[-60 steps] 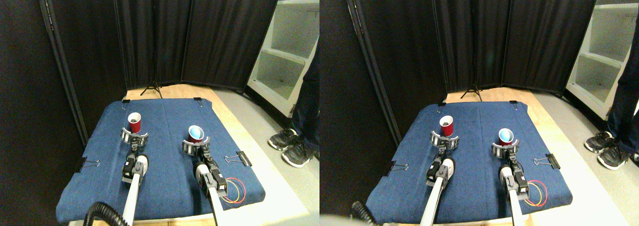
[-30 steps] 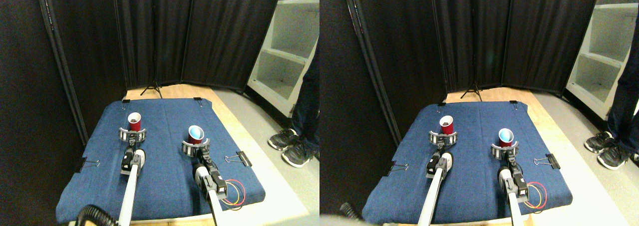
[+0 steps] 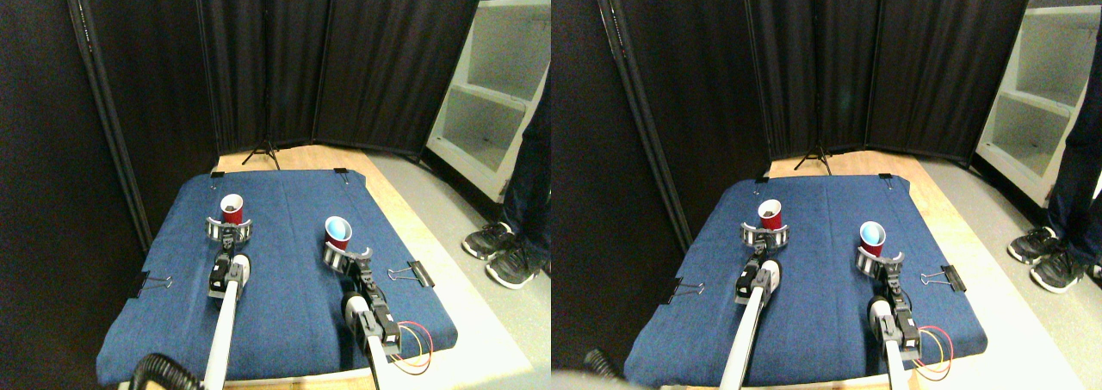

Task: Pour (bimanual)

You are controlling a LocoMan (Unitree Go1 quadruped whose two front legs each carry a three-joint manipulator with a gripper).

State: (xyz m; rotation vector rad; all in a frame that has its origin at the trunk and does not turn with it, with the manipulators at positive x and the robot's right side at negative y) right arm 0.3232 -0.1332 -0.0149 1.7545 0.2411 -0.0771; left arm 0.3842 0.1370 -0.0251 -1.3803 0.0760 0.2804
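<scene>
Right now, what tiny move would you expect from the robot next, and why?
Probably closing the left claw on the red cup it rings. The right claw sits just short of the blue-lined cup, so it likely needs to edge forward too.

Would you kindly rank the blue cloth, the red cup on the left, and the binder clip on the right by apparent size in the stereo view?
1. Blue cloth, by far the largest.
2. Red cup.
3. Binder clip, close to the cup in extent and nearer the camera, so this ranking is unsure.

My pale arms look like smooth plastic over a matt blue cloth [image 3: 284, 235], denim-like in weave. The red cup [image 3: 231, 209] and blue-lined cup [image 3: 337, 232] look glossy. Folded black curtains [image 3: 344, 54] hang dull behind.
</scene>
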